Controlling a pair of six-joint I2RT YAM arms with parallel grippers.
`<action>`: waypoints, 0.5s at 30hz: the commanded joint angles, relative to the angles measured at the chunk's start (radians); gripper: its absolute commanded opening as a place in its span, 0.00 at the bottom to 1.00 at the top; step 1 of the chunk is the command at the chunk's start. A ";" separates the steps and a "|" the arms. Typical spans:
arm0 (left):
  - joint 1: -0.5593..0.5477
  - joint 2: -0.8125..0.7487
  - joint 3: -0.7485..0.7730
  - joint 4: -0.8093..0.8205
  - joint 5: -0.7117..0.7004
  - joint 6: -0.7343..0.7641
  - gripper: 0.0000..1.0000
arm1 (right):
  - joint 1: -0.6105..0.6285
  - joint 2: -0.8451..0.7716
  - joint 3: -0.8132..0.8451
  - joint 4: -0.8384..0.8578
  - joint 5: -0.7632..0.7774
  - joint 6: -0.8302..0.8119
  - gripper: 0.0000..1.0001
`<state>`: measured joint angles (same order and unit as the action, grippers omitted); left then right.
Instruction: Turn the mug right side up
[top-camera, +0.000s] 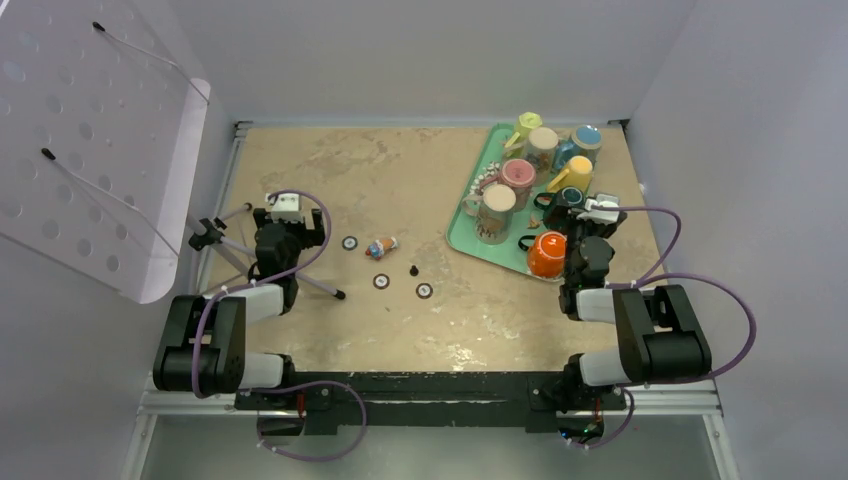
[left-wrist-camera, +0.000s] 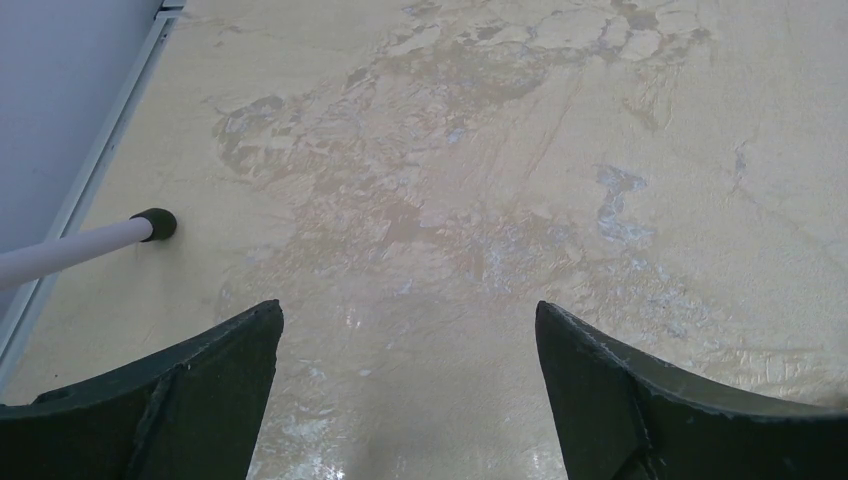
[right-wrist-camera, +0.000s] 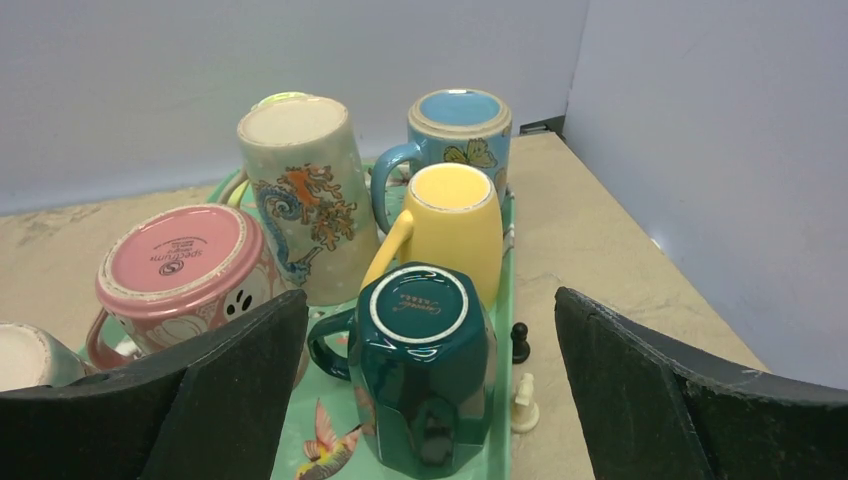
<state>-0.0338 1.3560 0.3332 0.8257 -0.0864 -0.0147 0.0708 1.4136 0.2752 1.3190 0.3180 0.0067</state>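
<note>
A green tray (top-camera: 462, 235) at the back right holds several mugs, all bottom up. A dark teal mug (right-wrist-camera: 425, 360) stands upside down at the tray's near right edge, handle to the left; it also shows in the top view (top-camera: 566, 198). My right gripper (right-wrist-camera: 430, 298) is open, its fingers on either side of the teal mug and apart from it; in the top view it (top-camera: 583, 212) hovers over that corner. My left gripper (left-wrist-camera: 410, 310) is open and empty over bare table at the left (top-camera: 283, 212).
Pink (right-wrist-camera: 180, 265), cream dragon (right-wrist-camera: 305, 190), yellow (right-wrist-camera: 450, 225) and blue (right-wrist-camera: 455, 125) mugs crowd behind the teal one. An orange mug (top-camera: 545, 255) sits near my right arm. Two chess pieces (right-wrist-camera: 519, 342) stand beside the tray. A tripod (top-camera: 225, 240) stands at the table's left side, and small items (top-camera: 381, 247) lie mid-table.
</note>
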 joint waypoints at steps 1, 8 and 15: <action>0.003 -0.002 -0.007 0.073 -0.006 -0.013 1.00 | -0.005 -0.049 0.010 0.050 -0.001 -0.029 0.98; 0.004 -0.037 -0.021 0.080 0.063 0.009 1.00 | -0.001 -0.313 0.270 -0.546 -0.262 -0.075 0.98; 0.005 -0.189 0.205 -0.488 0.380 0.134 1.00 | 0.271 -0.243 0.731 -1.160 -0.420 -0.378 0.97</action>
<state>-0.0334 1.2106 0.3584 0.6498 0.0998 0.0483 0.2047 1.0756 0.7570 0.6136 0.0494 -0.1543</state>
